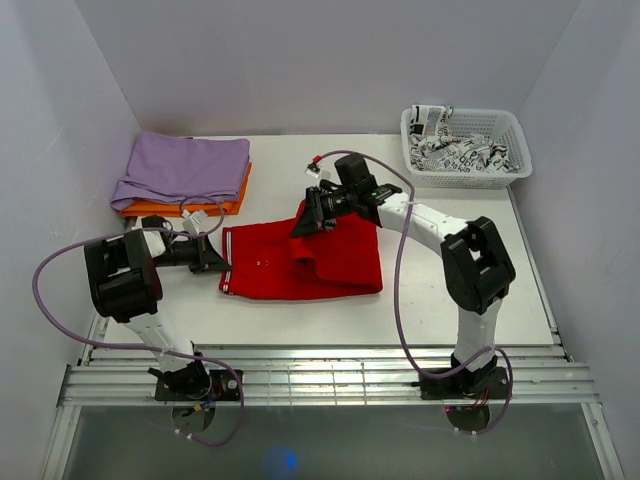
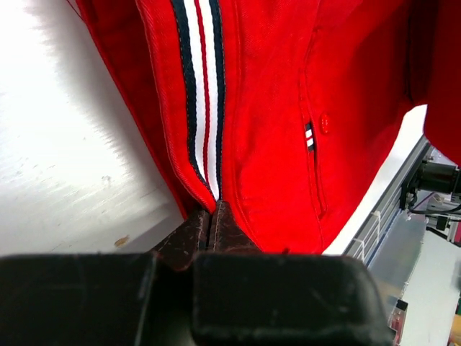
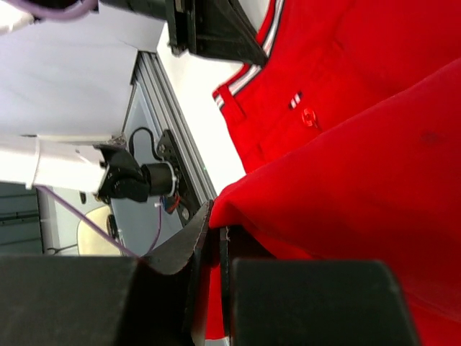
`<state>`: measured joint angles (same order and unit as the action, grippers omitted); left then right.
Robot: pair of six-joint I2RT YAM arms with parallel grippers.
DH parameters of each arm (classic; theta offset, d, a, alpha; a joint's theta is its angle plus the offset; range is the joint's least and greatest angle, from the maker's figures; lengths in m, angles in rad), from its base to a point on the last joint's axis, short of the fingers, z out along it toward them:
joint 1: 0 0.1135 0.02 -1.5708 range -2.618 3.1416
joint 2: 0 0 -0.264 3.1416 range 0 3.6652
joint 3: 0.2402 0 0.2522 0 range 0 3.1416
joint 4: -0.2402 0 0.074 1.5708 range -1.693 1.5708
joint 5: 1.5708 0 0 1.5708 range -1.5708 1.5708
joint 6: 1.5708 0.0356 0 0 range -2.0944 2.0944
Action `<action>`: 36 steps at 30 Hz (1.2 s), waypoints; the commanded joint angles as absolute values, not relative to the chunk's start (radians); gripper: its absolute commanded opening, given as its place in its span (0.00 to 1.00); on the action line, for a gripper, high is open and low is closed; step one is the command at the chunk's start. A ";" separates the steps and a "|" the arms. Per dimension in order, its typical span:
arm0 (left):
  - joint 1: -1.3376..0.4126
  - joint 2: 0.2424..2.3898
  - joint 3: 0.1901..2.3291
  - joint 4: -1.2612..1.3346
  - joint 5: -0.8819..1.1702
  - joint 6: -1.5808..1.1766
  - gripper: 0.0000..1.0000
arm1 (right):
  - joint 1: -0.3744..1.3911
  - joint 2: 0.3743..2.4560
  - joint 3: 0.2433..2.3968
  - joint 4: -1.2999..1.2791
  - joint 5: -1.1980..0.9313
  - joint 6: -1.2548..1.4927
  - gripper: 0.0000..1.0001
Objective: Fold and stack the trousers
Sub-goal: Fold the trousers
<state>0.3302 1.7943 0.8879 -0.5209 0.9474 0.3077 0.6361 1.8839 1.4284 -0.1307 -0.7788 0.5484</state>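
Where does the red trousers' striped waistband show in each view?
Top external: waistband along the left edge of the trousers.
Left wrist: waistband upper centre, running down to the fingertips.
Right wrist: waistband near top centre.
Shared landmark: the left gripper, shut on that waistband, seen in all three.

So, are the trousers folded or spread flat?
Partly folded: right end effector holds part of the trousers lifted over the rest, lying flat.
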 commanded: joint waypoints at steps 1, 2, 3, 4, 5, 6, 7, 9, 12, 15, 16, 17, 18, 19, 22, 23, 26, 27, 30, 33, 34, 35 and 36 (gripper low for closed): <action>0.313 1.790 0.867 -0.463 0.985 0.272 0.00 | 0.669 1.931 1.538 -0.015 -0.750 0.635 0.08; 0.311 1.801 0.865 -0.459 0.997 0.253 0.00 | 0.686 1.962 1.570 -0.015 -0.743 0.653 0.08; 0.311 1.822 0.867 -0.453 1.009 0.247 0.00 | 0.692 1.977 1.586 -0.015 -0.735 0.660 0.08; 0.311 1.833 0.865 -0.446 1.028 0.238 0.00 | 0.699 1.994 1.603 -0.017 -0.730 0.660 0.08; 0.311 1.841 0.862 -0.440 1.035 0.223 0.00 | 0.709 2.025 1.629 -0.020 -0.724 0.660 0.08; 0.311 1.845 0.861 -0.427 1.040 0.215 0.00 | 0.712 2.035 1.637 -0.014 -0.721 0.673 0.08; 0.311 1.853 0.853 -0.419 1.052 0.209 0.00 | 0.719 2.054 1.641 -0.012 -0.719 0.683 0.08; 0.311 1.852 0.844 -0.402 1.058 0.195 0.00 | 0.729 2.071 1.660 0.021 -0.709 0.696 0.08; 0.313 1.845 0.830 -0.382 1.061 0.183 0.00 | 0.752 2.098 1.681 0.040 -0.703 0.716 0.08; 0.311 1.847 0.827 -0.379 1.068 0.183 0.00 | 0.779 2.126 1.701 0.049 -0.698 0.727 0.08; 0.313 1.848 0.827 -0.377 1.068 0.183 0.00 | 0.791 2.138 1.704 0.057 -0.699 0.729 0.08; 0.311 1.847 0.825 -0.376 1.068 0.181 0.00 | 0.798 2.144 1.706 0.061 -0.698 0.730 0.08; 0.311 1.845 0.825 -0.374 1.068 0.179 0.00 | 0.802 2.151 1.710 0.066 -0.698 0.732 0.08; 0.311 1.845 0.824 -0.373 1.068 0.179 0.00 | 0.813 2.163 1.712 0.071 -0.698 0.736 0.08; 0.311 1.850 0.821 -0.365 1.066 0.176 0.00 | 0.831 2.187 1.726 0.097 -0.701 0.755 0.08; 0.311 1.855 0.821 -0.364 1.066 0.175 0.00 | 0.837 2.194 1.729 0.112 -0.700 0.759 0.08; 0.311 1.858 0.818 -0.357 1.069 0.172 0.00 | 0.857 2.221 1.749 0.117 -0.695 0.767 0.08; 0.311 1.856 0.815 -0.354 1.068 0.170 0.00 | 0.865 2.235 1.755 0.117 -0.693 0.772 0.08; 0.311 1.850 0.810 -0.348 1.069 0.170 0.00 | 0.873 2.250 1.772 0.132 -0.689 0.798 0.08; 0.311 1.853 0.810 -0.348 1.071 0.169 0.00 | 0.880 2.264 1.782 0.138 -0.670 0.814 0.08; 0.311 1.855 0.811 -0.348 1.071 0.169 0.00 | 0.881 2.270 1.784 0.143 -0.670 0.821 0.08; 0.311 1.856 0.811 -0.348 1.072 0.167 0.00 | 0.882 2.276 1.786 0.149 -0.673 0.827 0.08; 0.311 1.858 0.811 -0.348 1.072 0.166 0.00 | 0.882 2.279 1.789 0.152 -0.672 0.830 0.08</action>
<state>0.3248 1.8446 0.8280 -0.3656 1.0744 0.1551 0.8612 2.2810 1.7283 0.0559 -0.6609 0.7876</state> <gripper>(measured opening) 0.022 0.087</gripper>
